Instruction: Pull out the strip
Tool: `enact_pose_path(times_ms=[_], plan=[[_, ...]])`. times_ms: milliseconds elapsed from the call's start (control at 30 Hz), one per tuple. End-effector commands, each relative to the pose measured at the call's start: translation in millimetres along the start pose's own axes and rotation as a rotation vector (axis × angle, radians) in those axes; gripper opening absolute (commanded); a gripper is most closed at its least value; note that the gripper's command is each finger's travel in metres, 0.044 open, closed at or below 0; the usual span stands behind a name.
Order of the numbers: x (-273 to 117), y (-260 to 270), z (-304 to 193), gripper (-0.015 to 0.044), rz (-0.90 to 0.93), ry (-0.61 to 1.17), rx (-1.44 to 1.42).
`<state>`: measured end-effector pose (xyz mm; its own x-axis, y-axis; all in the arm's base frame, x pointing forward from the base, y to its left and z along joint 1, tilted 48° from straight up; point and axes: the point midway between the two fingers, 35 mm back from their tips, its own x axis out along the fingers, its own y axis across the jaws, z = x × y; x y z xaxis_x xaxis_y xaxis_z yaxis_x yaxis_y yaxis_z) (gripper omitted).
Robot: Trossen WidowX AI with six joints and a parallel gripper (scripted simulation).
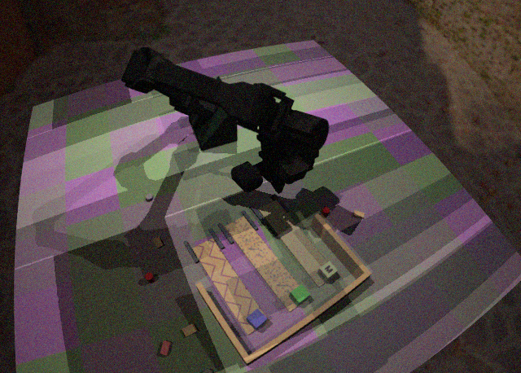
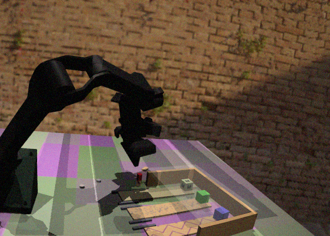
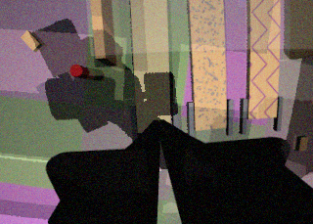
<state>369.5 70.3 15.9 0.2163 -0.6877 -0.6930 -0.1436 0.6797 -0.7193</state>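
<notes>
Top view shows the labelled cube [image 1: 328, 269] sitting on the far end of the plain tan strip [image 1: 304, 251], toward 4 o'clock in the wooden tray [image 1: 308, 318], close to the tray's right wall. That strip lies fully in place, its near end in shadow at about 12 o'clock of the tray, so as far as I can judge nothing of the task is done: the strip is not yet pulled and the cube not yet lifted.

The end effector [image 1: 278, 187] hangs above the strip's near end, well clear of the table [image 1: 105, 159]; the exterior view shows its tip [image 2: 135, 163] in the air over the tray's open side. Its fingers are pressed together with nothing between them, as the wrist view confirms, where the two dark fingers meet at a point over the shaded strip end [image 3: 156, 94].

Two other strips lie at 9 o'clock of the target: a speckled strip [image 1: 263, 255] bearing a green cube [image 1: 299, 293], and a zigzag strip [image 1: 229, 283] bearing a blue cube [image 1: 256, 318]. These must stay put.

Left to do, I judge: open, descend, grip the tan strip's end, draw it out, then grasp and raise the cube.
</notes>
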Motion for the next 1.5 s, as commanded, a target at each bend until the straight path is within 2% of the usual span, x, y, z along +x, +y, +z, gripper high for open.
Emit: enact_pose_path(times_ms=[0, 333, 1467], plan=[[27.3, 6.1, -7.6, 0.0000, -0.005, 0.220, 0.013], [29.1, 4.3, -8.9, 0.0000, -0.005, 0.220, 0.013], [83.8, 2.2, -21.4, 0.0000, -0.007, 0.220, 0.013]])
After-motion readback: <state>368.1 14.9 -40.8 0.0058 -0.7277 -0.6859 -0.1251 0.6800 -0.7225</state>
